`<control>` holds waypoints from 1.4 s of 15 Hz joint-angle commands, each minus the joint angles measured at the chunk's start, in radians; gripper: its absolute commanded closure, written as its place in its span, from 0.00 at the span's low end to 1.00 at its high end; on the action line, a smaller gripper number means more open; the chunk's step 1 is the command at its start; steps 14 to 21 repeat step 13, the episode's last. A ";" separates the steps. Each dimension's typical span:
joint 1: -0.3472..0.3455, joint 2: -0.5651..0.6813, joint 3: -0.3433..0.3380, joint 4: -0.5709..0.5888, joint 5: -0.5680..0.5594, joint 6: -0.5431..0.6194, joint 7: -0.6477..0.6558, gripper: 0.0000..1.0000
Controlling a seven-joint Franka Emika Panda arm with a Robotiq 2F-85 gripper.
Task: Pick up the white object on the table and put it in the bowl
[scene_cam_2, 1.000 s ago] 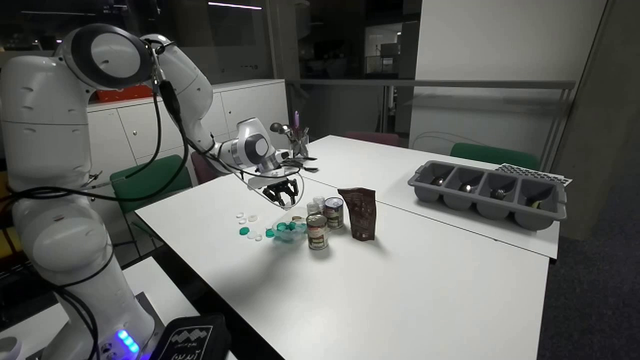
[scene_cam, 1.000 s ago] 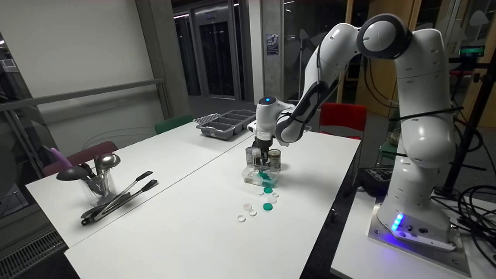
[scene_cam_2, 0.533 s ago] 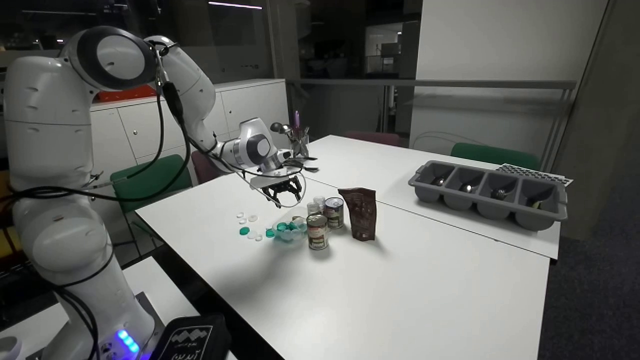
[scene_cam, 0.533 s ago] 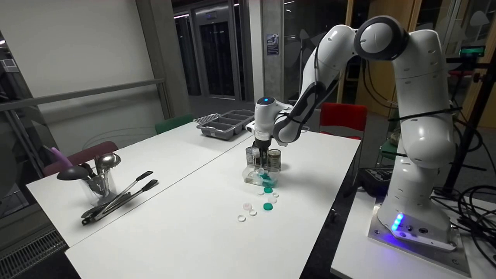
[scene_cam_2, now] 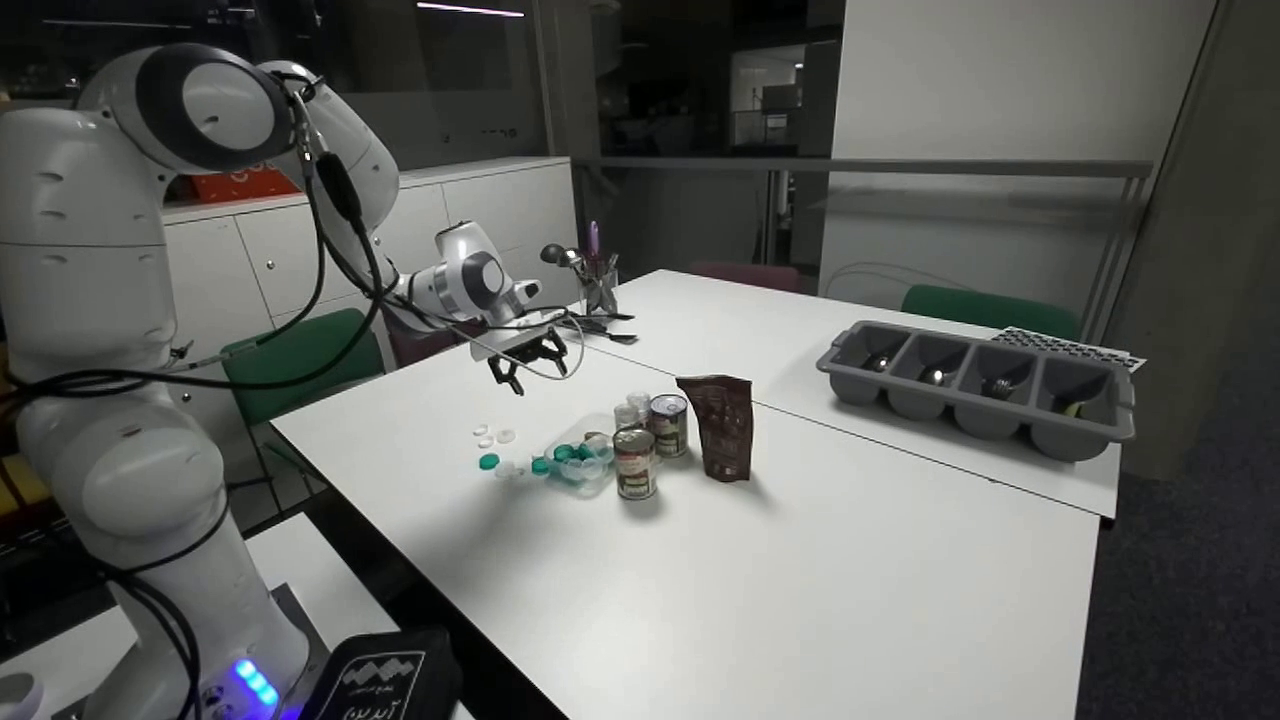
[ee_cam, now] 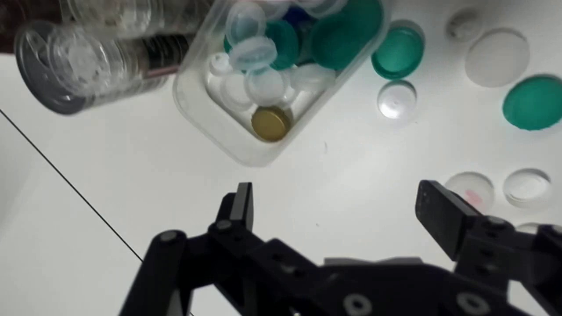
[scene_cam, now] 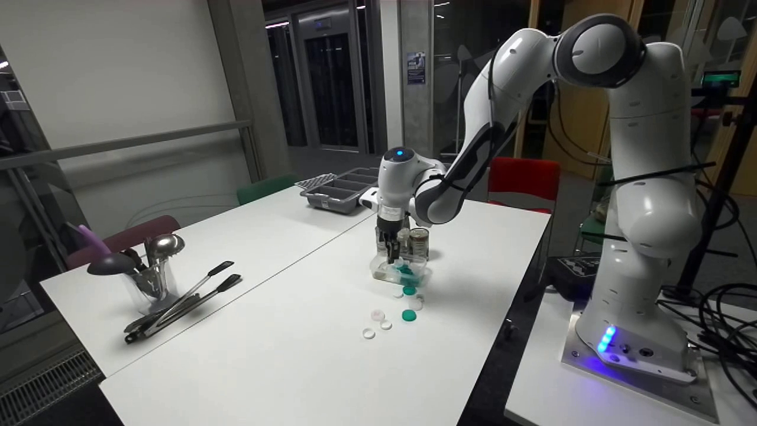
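The bowl (ee_cam: 215, 125) is a clear plastic box holding green, white, blue and gold caps. It shows in both exterior views, its wall (scene_cam_2: 575, 487) low on the table. Several white objects, small round caps, lie loose beside it: a white cap (ee_cam: 397, 100) near its edge, a translucent disc (ee_cam: 497, 57), a cap with a pink patch (ee_cam: 470, 191) and a ring-like cap (ee_cam: 527, 188). Which one the task means I cannot tell. My gripper (ee_cam: 336, 188) stands wide open over bare tabletop beside the bowl, nothing between its fingers. In an exterior view the gripper (scene_cam_2: 530, 375) hangs above table height.
Two cans, the nearer can (scene_cam_2: 635, 465) and a blue-topped can (scene_cam_2: 668, 425), stand against the bowl with clear jars. Behind is a brown pouch (scene_cam_2: 722, 430). Loose green caps (ee_cam: 533, 103) lie about. Farther off are a grey tray (scene_cam_2: 905, 402), tongs (scene_cam: 183, 305) and a utensil cup (scene_cam: 148, 290).
My gripper has opened, and the small white cap at its fingertips has dropped free over the bowl. The gripper has since shifted left in both exterior views, away from the cans.
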 commanded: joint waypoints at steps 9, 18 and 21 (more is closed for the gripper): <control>-0.091 -0.033 0.332 -0.047 0.585 0.009 -0.496 0.00; -0.083 -0.028 0.314 -0.047 0.581 0.009 -0.493 0.00; -0.083 -0.028 0.314 -0.047 0.581 0.009 -0.493 0.00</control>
